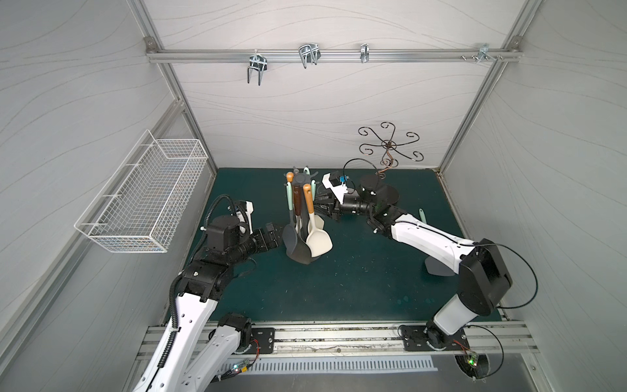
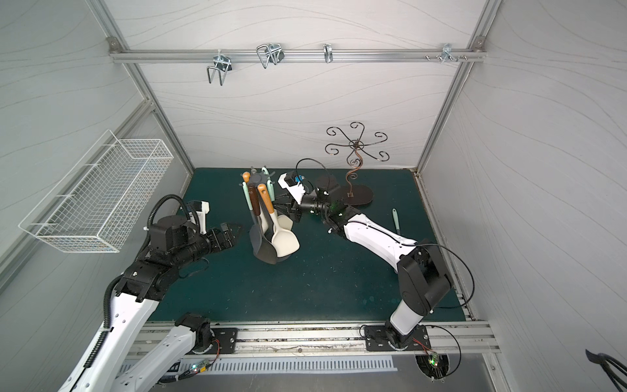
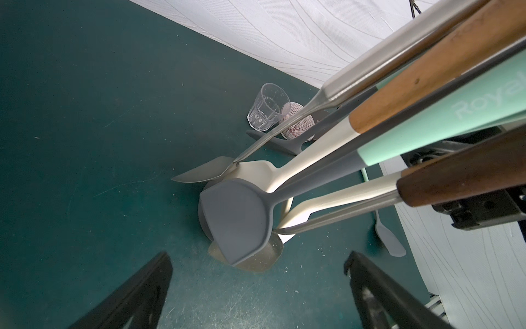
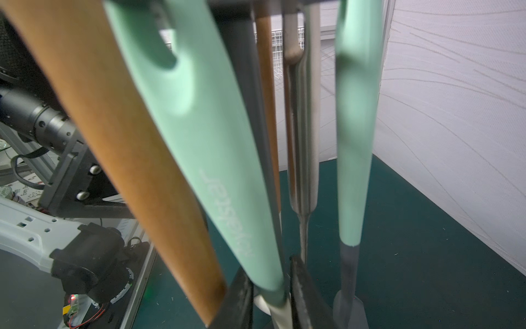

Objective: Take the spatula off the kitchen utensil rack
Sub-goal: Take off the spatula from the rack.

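Two black fingers [image 4: 239, 300] pinch the mint-handled spatula [image 4: 216, 171] low on its handle; only the right wrist view shows us that grip. In a top view we see the right gripper [image 1: 319, 207] reaching level from the right to the kitchen utensil rack [image 1: 299, 180], mid-mat. The left gripper [image 1: 277, 233] hovers spread wide beside the hanging blades. Its wrist view alone shows a clear glass [image 3: 266, 108].

A white wire basket [image 1: 142, 197] is hanging on the left wall as a curly bronze wire stand [image 1: 389, 145] is standing at the back of the green counter [image 1: 339, 288]. Steel hooks [image 1: 258, 68] are dangling from a rail [image 1: 407, 54], and a clear glass [image 3: 266, 106] is sitting just beside a striped cup [image 3: 297, 129].
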You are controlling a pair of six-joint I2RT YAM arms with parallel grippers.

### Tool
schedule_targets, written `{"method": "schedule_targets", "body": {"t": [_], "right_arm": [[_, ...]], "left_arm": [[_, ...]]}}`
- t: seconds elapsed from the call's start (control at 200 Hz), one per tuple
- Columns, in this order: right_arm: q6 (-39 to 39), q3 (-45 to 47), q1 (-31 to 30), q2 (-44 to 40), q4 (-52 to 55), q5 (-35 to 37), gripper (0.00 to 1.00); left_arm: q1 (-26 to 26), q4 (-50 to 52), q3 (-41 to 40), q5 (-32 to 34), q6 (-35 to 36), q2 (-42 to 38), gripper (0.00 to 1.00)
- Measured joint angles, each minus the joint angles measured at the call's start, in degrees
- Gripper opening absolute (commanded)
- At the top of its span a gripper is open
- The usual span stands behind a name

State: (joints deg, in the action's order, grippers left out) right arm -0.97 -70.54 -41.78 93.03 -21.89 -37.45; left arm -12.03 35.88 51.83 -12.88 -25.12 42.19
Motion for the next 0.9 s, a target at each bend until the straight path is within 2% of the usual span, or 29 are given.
{"method": "schedule_targets", "body": {"t": [0.065, 0.295, 0.575, 0.895], "right_arm": [[-0.9, 0.0, 0.0, 0.0, -0.1, 0.5, 0.13], [-1.7, 0.5, -0.5, -0.6, 0.1, 0.5, 0.08], [-3.4, 1.9, -0.5, -3.0, 1.7, 2.9, 0.04], [-10.0, 1.6, -0.5, -5.9, 9.0, 6.3, 0.00]], "left_arm": [[0.0, 0.0, 0.0, 0.0, 0.0, 0.0, 1.00], [0.0, -0.2, 0.0, -0.1, 0.0, 0.0, 1.00], [0.0, -0.3, -0.3, -0.1, -0.1, -0.6, 1.00], [0.0, -0.3, -0.3, -0.2, -0.1, -0.9, 1.00]]}}
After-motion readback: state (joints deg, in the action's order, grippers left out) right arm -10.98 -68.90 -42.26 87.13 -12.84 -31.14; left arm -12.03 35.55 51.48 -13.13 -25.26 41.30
